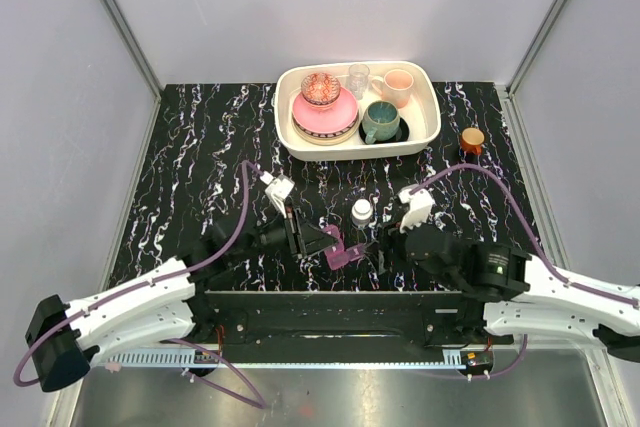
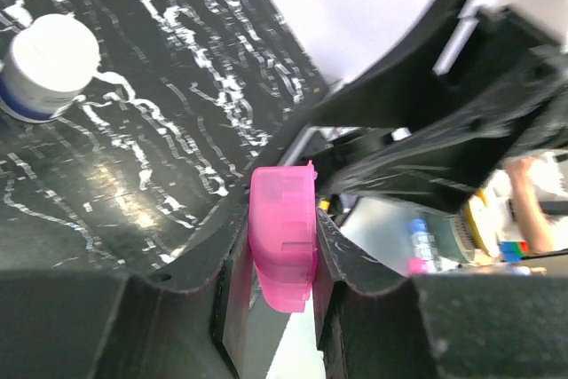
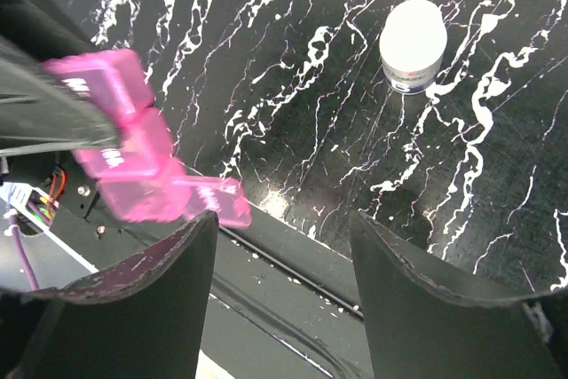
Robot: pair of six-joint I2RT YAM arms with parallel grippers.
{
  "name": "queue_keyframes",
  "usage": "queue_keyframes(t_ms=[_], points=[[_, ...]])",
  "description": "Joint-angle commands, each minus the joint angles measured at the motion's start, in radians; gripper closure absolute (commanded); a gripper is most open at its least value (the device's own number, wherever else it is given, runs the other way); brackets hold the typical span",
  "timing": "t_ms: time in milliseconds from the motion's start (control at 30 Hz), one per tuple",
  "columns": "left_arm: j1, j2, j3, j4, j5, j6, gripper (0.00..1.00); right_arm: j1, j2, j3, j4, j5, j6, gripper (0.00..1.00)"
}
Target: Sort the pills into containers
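Pill box was clamped in left gripper over table's near edge. Right gripper hung jaws apart just beside it; white bottle stood close behind.

Far back, cream rectangular tray, small orange cup to its right; nearer, white-capped bottle, magenta plastic pill box front-left.

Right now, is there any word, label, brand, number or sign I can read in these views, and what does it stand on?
No text reads clearly in any view.
Pill box: white marks on two lids, too blurred to read.
White bottle: fine print on its side label, too small to read.
Nothing else visible carries writing.
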Motion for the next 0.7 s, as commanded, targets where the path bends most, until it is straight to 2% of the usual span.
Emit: queue_keyframes(t_ms=[0,100,167,233,367,533,600,667], points=[[0.002,0.08,-0.032,0.07,-0.064,0.127,1.0,0.003,-0.107,0.035,-0.019,0.099,0.019,0.32],[0.022,0.184,-0.067,0.164,-0.067,0.164,1.0,0.003,-0.139,0.005,-0.047,0.15,0.068,0.31],[0.066,0.281,-0.122,0.299,-0.039,0.144,1.0,0.003,-0.165,-0.024,-0.062,0.172,0.113,0.27],[0.126,0.358,-0.183,0.492,0.019,0.112,1.0,0.003,-0.186,-0.085,-0.059,0.189,0.16,0.17],[0.172,0.571,-0.21,0.712,0.113,0.068,1.0,0.003,-0.272,-0.192,-0.039,0.204,0.254,0.01],[0.18,0.697,-0.196,0.884,0.146,0.034,1.0,0.005,-0.348,-0.253,-0.038,0.218,0.295,0.0],[0.183,0.729,-0.193,0.91,0.147,0.026,1.0,0.005,-0.358,-0.261,-0.036,0.227,0.299,0.0],[0.184,0.749,-0.188,0.91,0.139,0.029,0.95,0.003,-0.346,-0.262,-0.036,0.233,0.3,0.0]])
